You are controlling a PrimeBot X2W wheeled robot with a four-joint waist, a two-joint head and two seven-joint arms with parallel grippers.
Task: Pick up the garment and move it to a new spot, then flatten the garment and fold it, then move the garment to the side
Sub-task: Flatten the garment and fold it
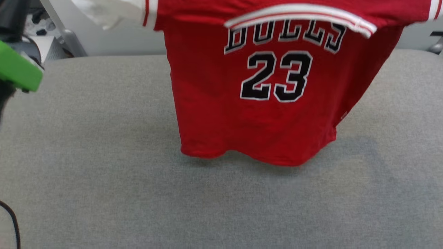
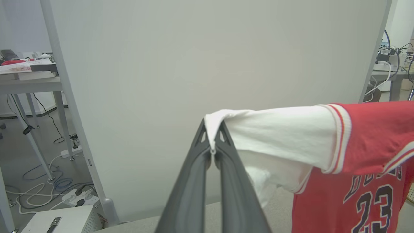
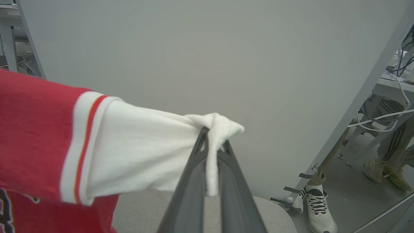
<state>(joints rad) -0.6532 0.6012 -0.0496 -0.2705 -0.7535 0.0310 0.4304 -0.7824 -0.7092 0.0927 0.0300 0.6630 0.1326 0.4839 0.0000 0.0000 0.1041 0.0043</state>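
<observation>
The garment [image 1: 256,103], a red jersey T-shirt printed "BULLS 23" in black, hangs spread out in the air above the grey padded table [image 1: 104,180]; its hem is clear of the surface. In the left wrist view my left gripper [image 2: 212,129] is shut on the tip of one white sleeve [image 2: 284,136]. My right gripper [image 3: 213,137] pinches the end of the other white sleeve [image 3: 142,152] in the right wrist view, jaws shut on the cloth. The shirt [image 2: 372,161] stretches taut between the two grips.
A pale panel wall [image 2: 210,64] stands right behind the table. Cables and a desk [image 2: 29,84] lie on the floor to one side; a person's feet in sneakers [image 3: 315,207] stand beyond the panel on the other. A green object [image 1: 17,69] sits at the head view's left edge.
</observation>
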